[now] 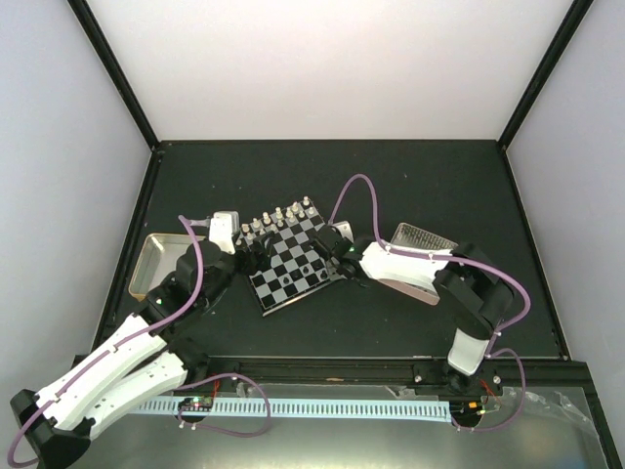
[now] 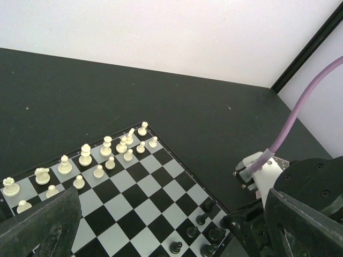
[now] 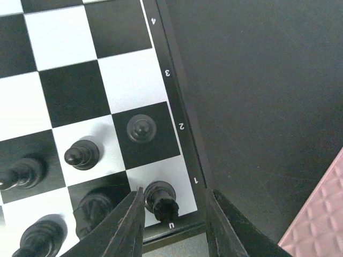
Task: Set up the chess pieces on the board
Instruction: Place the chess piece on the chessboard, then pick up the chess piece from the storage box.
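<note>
The board (image 1: 289, 277) lies mid-table, turned at an angle. Pale chess pieces (image 1: 278, 218) fill its far edge, and in the left wrist view they stand in two rows (image 2: 86, 155). Black pieces (image 2: 206, 235) cluster at the board's right corner. My right gripper (image 3: 174, 193) hangs open over that corner (image 1: 332, 256). A black rook (image 3: 159, 199) stands upright on the corner square between the jaws, close to the left finger and well apart from the right one. Several black pawns (image 3: 140, 128) stand one row in. My left gripper (image 2: 172, 214) is open at the board's left side (image 1: 244, 256), holding nothing.
A tan-rimmed metal tray (image 1: 156, 264) lies left of the board behind my left arm. A pink-rimmed tray (image 1: 415, 259) lies to the right under my right arm, its corner visible (image 3: 321, 219). White walls enclose the dark table on three sides.
</note>
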